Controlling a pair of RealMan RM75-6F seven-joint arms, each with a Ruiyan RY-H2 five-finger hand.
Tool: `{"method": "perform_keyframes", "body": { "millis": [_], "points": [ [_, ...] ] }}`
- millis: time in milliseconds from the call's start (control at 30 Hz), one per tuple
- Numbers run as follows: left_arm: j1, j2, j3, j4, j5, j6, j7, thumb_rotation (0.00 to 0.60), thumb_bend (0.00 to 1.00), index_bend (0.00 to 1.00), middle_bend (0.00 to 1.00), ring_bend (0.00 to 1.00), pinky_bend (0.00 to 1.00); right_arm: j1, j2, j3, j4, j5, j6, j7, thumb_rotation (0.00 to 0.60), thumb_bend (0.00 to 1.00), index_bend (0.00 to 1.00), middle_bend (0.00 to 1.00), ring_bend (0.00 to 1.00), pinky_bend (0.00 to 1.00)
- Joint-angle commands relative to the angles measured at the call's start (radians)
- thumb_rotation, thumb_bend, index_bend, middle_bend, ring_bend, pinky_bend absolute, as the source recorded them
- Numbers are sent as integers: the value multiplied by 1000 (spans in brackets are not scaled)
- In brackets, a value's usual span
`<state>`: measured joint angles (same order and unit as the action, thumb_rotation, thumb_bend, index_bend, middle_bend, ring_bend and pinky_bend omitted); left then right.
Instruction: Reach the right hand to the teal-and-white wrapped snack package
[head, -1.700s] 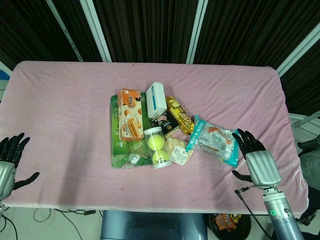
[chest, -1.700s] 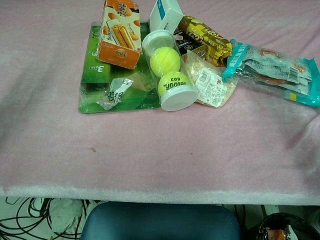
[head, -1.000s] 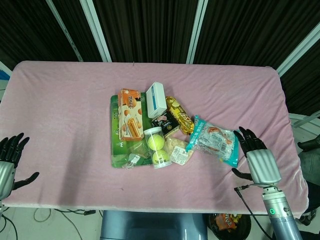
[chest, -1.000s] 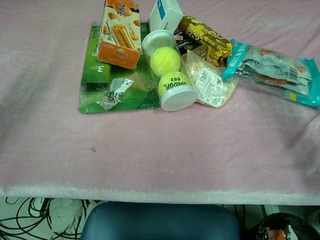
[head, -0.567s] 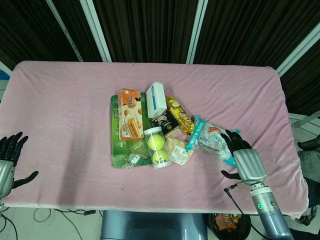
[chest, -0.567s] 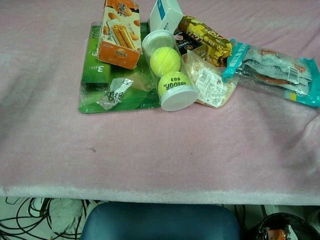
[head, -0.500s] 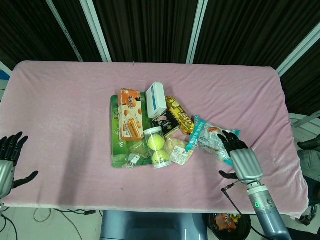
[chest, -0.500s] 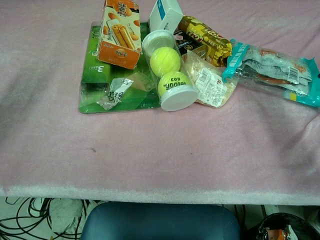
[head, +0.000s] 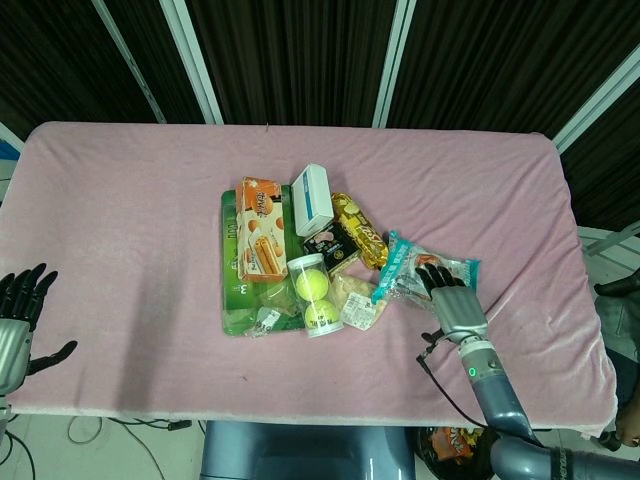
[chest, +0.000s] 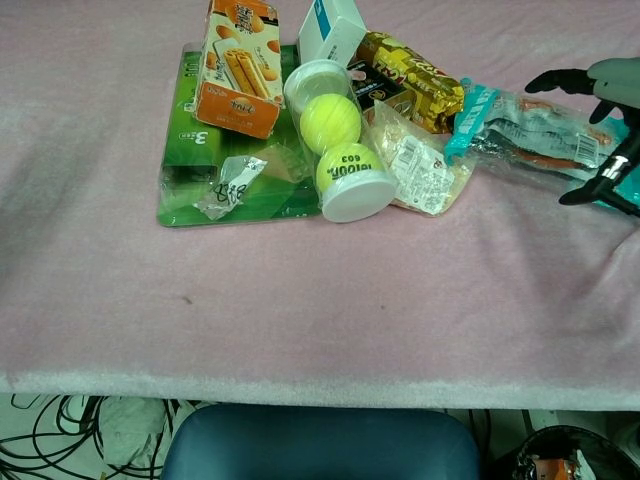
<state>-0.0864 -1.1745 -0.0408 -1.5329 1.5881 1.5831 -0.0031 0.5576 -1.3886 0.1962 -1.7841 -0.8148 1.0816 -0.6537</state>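
The teal-and-white wrapped snack package lies flat at the right end of the pile on the pink cloth. My right hand is over its right half with fingers spread and nothing held. Those fingers reach across the wrapper; whether they touch it I cannot tell. My left hand stays open at the table's near left edge, far from the pile, and only the head view shows it.
Left of the package lie a small clear bag, a tube of tennis balls, a gold wrapped snack, a white-and-blue box, an orange biscuit box and a green flat pack.
My right hand has moved left and forward from the table's right side over the package, now entering the chest view. The left hand and the objects have not moved.
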Motion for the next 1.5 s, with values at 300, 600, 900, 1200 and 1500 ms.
{"method": "perform_keyframes", "body": {
  "millis": [300, 600, 900, 1200, 1500],
  "points": [
    [0, 1, -1, -3, -5, -2, -2, 600, 0, 0, 0, 0, 0, 132, -132, -3, 286, 171, -71, -107, 600, 4, 0, 0, 0, 200],
    [-1, 2, -1, -5, -2, -4, -2, 600, 0, 0, 0, 0, 0, 132, -124, -15, 294, 169, -89, -61, 600, 394, 633, 629, 630, 719],
    [0, 2, -2, -3, -1, 0, -8, 600, 0, 0, 0, 0, 0, 87, -90, 10, 218, -69, 12, 119, 600, 488, 834, 784, 784, 808],
    [-2, 2, 2, -1, 12, 5, -12, 600, 0, 0, 0, 0, 0, -7, 78, 36, -25, -251, 163, 264, 600, 487, 834, 780, 778, 808],
    [-2, 6, 8, 4, 36, 17, -32, 600, 0, 0, 0, 0, 0, -178, 264, -61, -236, -454, 308, 418, 600, 487, 834, 775, 774, 809]
  ]
}}
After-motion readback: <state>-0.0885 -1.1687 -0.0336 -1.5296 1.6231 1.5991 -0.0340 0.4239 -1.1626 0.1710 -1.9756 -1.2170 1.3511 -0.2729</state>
